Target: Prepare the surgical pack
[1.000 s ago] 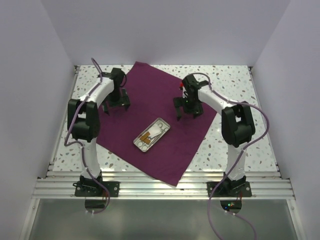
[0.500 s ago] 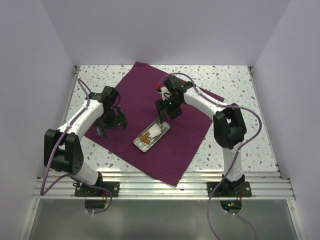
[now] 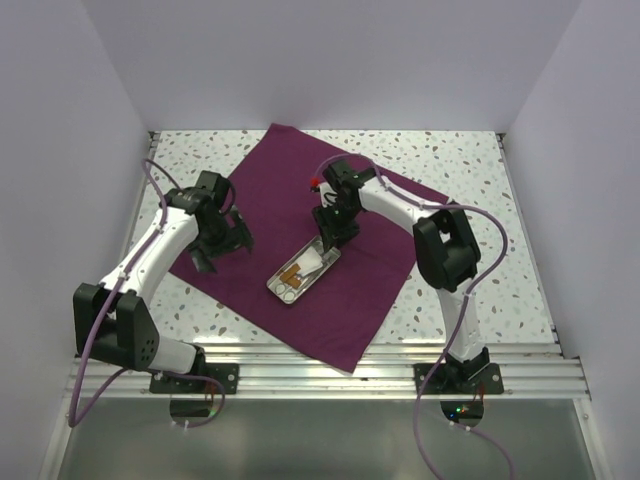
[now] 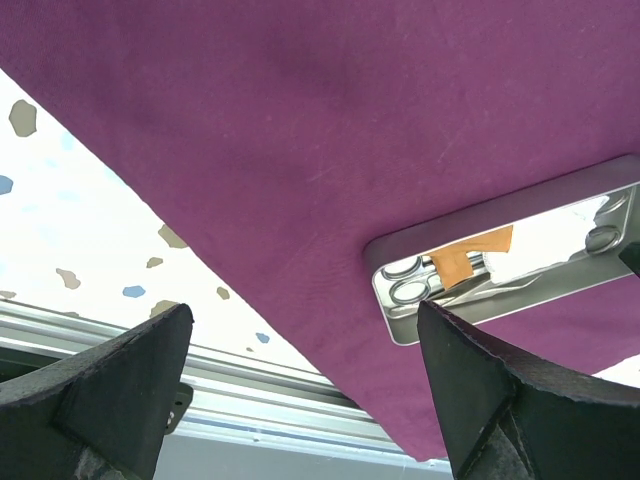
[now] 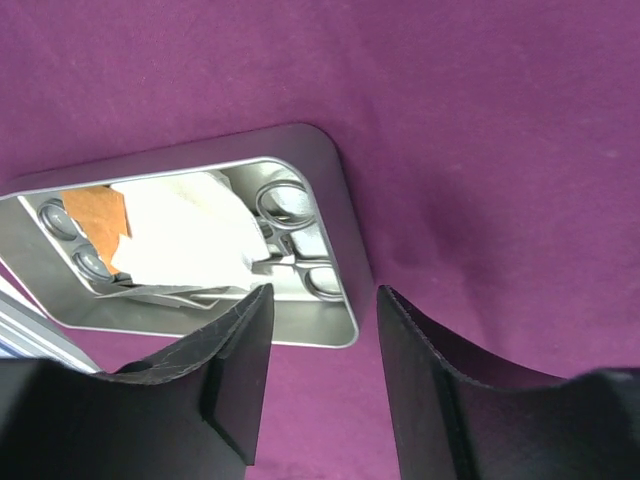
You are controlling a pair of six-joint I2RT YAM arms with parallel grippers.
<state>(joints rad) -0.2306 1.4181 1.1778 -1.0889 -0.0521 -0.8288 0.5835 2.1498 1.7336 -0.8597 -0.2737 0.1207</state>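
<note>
hovering at the far end of the tray [image 5: 340, 230], right pincer [image 5: 322, 300] is half open, jaws astride the tray's corner rim, nothing gripped as far as shows. left pincer [image 4: 305, 312] gapes wide and empty, left of the tray, over the cloth edge. surgical pack [image 3: 350, 290] lies spread flat under the tray, unfolded. risk: jaws closing on the rim could tip the tray, spill the scissors [image 5: 280, 200], or pinch and drag the cloth beneath the tray.

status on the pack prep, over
Left gripper open, empty. Right gripper part open above metal tray. Purple cloth flat, unfolded, tray on its middle.
</note>
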